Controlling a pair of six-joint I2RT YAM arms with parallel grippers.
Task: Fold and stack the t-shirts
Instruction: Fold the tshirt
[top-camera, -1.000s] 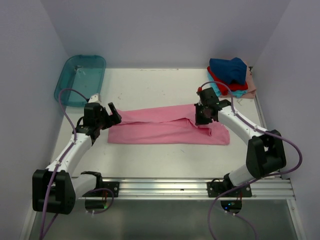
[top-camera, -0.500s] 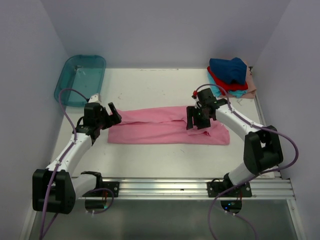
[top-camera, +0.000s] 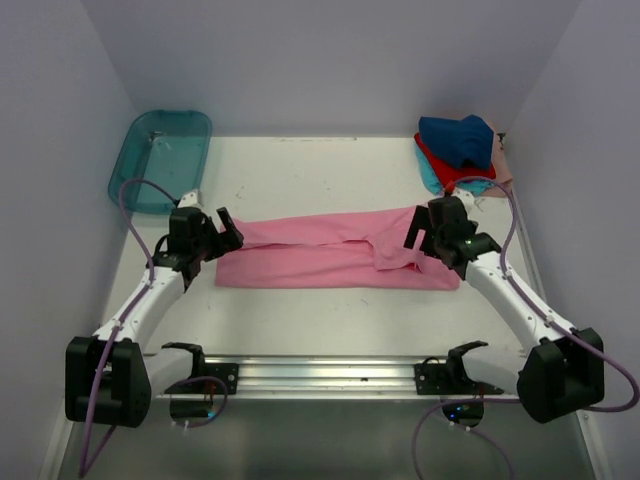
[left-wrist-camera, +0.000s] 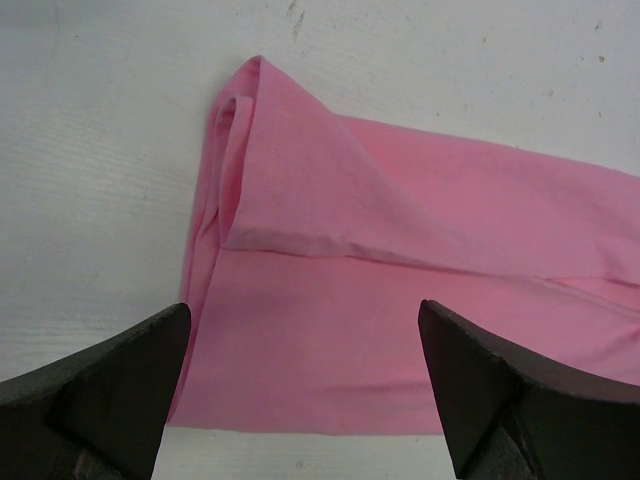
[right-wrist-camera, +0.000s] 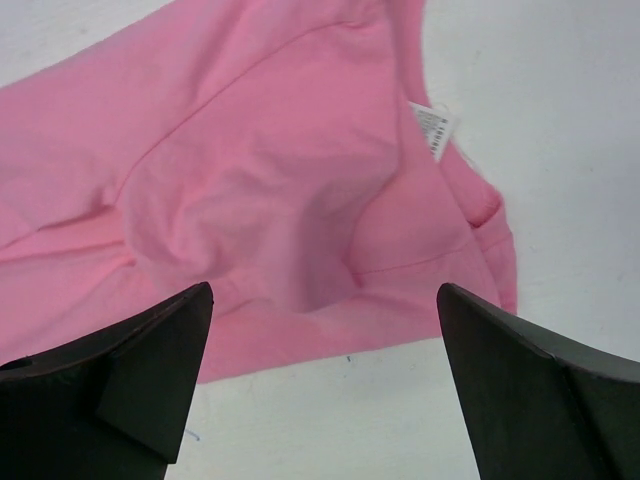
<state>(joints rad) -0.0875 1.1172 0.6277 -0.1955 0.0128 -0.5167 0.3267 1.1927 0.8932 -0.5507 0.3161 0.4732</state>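
Overhead first: the pink t-shirt (top-camera: 335, 262), soft cloth folded into a long flat band, lies on the white table (top-camera: 300, 180) with its long axis running left to right, and it spans the gap between the two arms. The left gripper (top-camera: 228, 228) sits at the band's left end. The right gripper (top-camera: 414, 240) hangs over the right end, where the cloth bunches slightly. Each arm is therefore nearer its own end, and neither is near the middle. A heap of t-shirts (top-camera: 458, 148), navy blue on red over teal and pale peach, sits in the far right corner, well apart from the band and on the right arm's side. The translucent teal plastic tub (top-camera: 160, 158) stands at the far left.

From the left wrist, the left gripper's fingers are spread wide and hold nothing. The band's left end lies flat just ahead of and below them, with a folded flap on top, and the band stretches away to the right.

From the right wrist, the right gripper (right-wrist-camera: 325, 290) is likewise wide apart and empty. The rumpled right end lies directly beneath it, with the small white tag (right-wrist-camera: 432, 128) towards the far side.

Any next fold probably turns on a front-to-back line across the band, carrying one short end over the other.
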